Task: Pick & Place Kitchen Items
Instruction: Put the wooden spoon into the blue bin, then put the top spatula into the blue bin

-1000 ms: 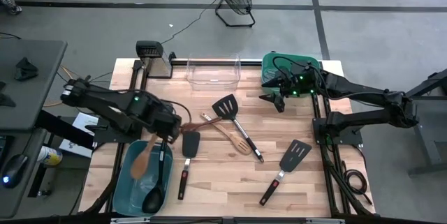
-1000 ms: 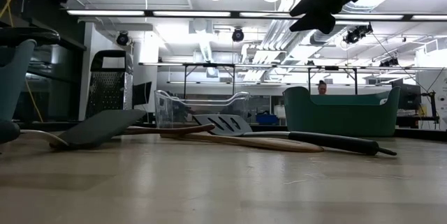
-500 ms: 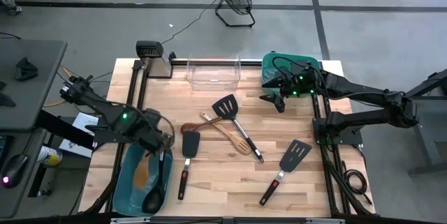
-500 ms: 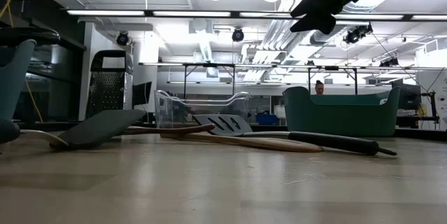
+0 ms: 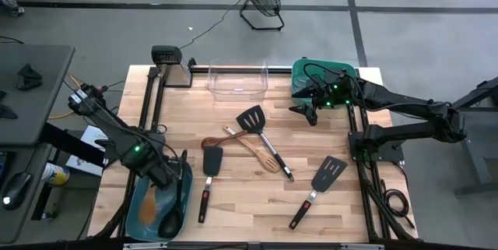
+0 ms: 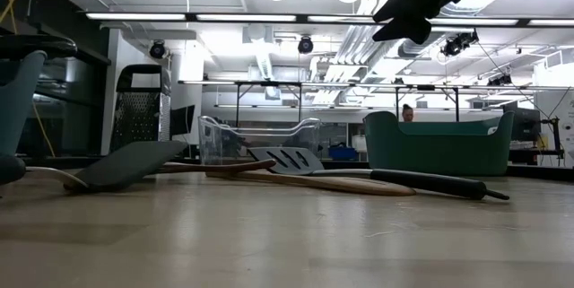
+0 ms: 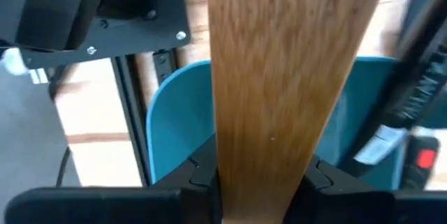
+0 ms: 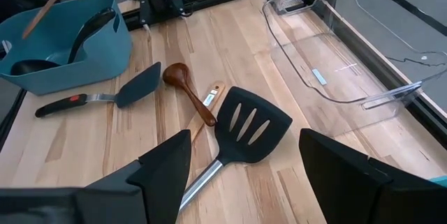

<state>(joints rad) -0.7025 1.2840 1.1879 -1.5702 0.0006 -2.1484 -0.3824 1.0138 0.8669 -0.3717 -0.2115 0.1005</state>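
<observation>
Left gripper (image 5: 158, 178) clamps the wooden spoon (image 7: 290, 77) over the teal tub (image 5: 140, 217), lower left; lower before releasing. Right gripper (image 8: 241, 158) waits open, upper right.

Two dark jointed arms (small green lights glowing), black cables along them, blunt black fingers (image 8: 166, 160).

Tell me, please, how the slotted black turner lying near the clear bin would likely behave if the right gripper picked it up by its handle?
The slotted black turner looks stiff, so it probably won't droop. Its broad head may make it tip head-down. The smooth metal shaft could slip.
</observation>
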